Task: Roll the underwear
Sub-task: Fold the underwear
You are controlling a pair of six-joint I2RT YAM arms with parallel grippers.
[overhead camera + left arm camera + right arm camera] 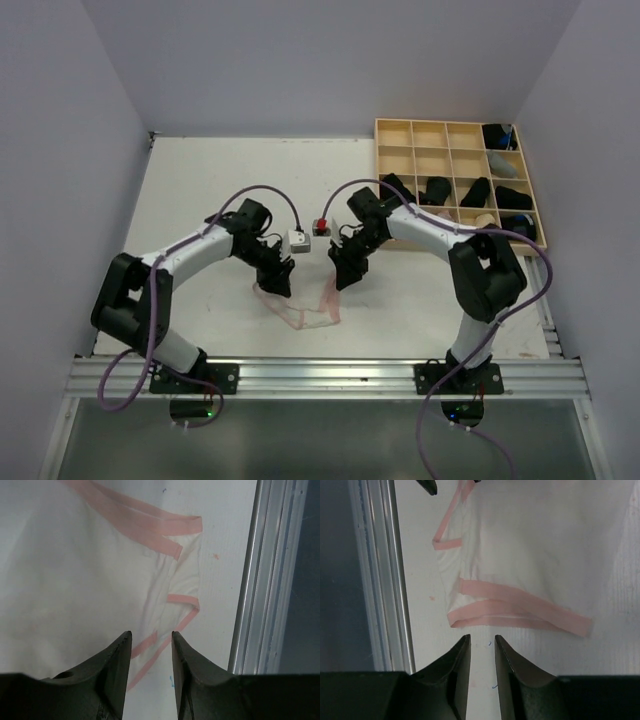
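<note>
White surface (200, 190), lower centre of top view: 1 whitish pink-edged underwear (300, 308), flat, betw. left hand (282, 284) & right hand (343, 277), both narrowly parted, holding nothing; rec. pinch one edge w/ both, roll evenly, tight.

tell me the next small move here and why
Probably lower both pairs of jaws and pinch the pink edging of the whitish underwear: it lies flat and unrolled, and both pairs stand apart just over its edges, holding nothing.
</note>
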